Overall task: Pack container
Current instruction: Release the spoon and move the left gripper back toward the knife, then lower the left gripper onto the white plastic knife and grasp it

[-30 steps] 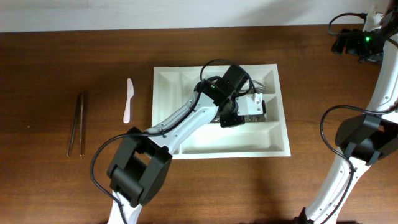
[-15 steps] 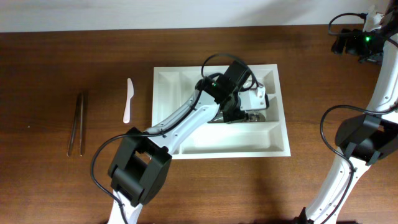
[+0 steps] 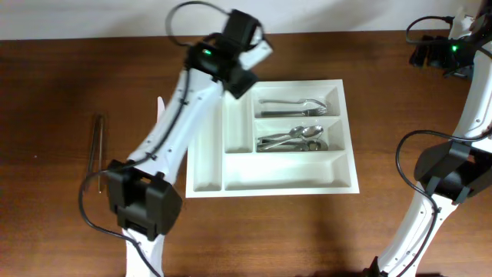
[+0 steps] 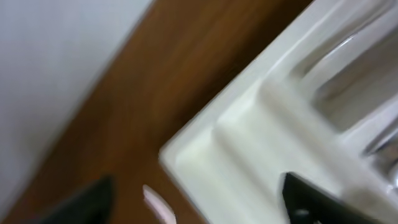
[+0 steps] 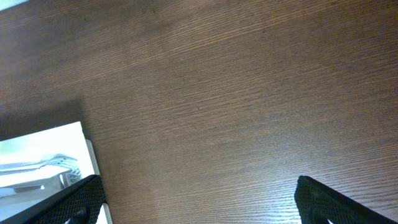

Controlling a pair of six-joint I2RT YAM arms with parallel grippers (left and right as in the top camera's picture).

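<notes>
The white container [image 3: 273, 183] lies mid-table. Forks [image 3: 292, 106] fill its far right compartment and spoons [image 3: 292, 140] the one below; the other compartments are bare. My left gripper [image 3: 240, 77] hovers high over the tray's far left corner, open and holding nothing. In the blurred left wrist view the left gripper [image 4: 199, 200] spans that container corner [image 4: 249, 143] and the tip of a white plastic knife [image 4: 158, 205]. My right gripper [image 5: 202, 202] is open over bare wood at the far right, with the container's edge [image 5: 37, 146] at its left.
The white plastic knife [image 3: 159, 104] lies left of the tray, partly under the left arm. Two thin metal sticks [image 3: 98, 138] lie farther left. The right arm's base [image 3: 446, 177] stands at the near edge. The wall borders the table's far side.
The left gripper rose out of the tray, opening as it swung to its far left corner. The spoons stay in the compartment. The right arm has not moved.
</notes>
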